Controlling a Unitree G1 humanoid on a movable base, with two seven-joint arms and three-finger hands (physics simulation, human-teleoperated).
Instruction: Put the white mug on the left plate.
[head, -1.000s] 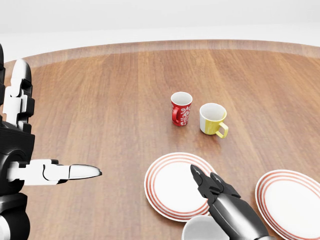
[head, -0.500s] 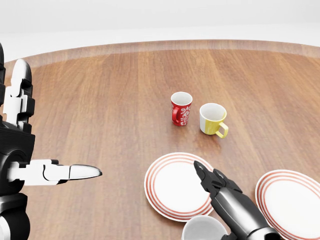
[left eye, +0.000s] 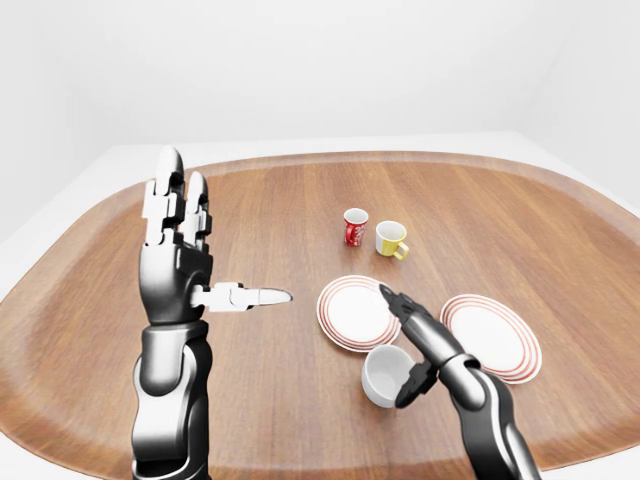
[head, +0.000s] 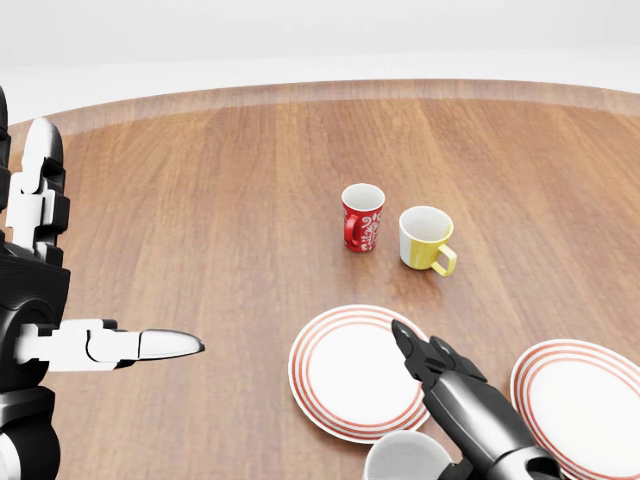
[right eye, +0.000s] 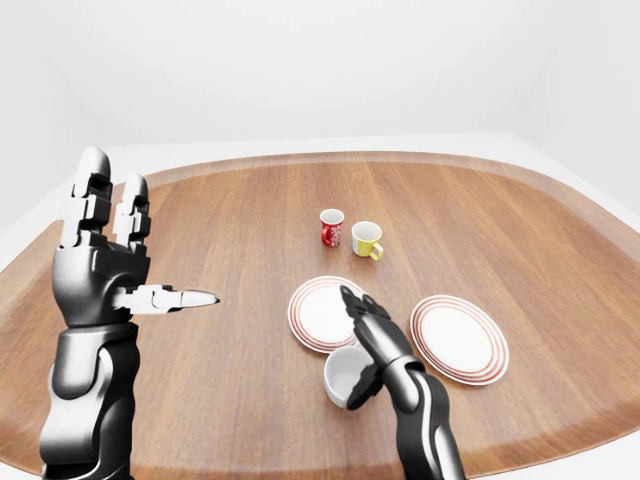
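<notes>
The white mug (left eye: 388, 374) sits on the wooden table (left eye: 270, 200), just below the left plate (left eye: 355, 312) in the left-eye view. The right hand (left eye: 415, 335) lies against the mug's right side, fingers extended, thumb beside the wall, not closed round it. The left hand (left eye: 182, 255) is raised, fingers spread, empty. A red mug (head: 362, 217) and yellow mug (head: 426, 239) stand above; a right plate (left eye: 492, 335) lies beside.

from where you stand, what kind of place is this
Probably a simulated dining setup: a rounded wooden table in a bare white room, laid with two red-rimmed plates and three mugs, red, yellow and white.
</notes>
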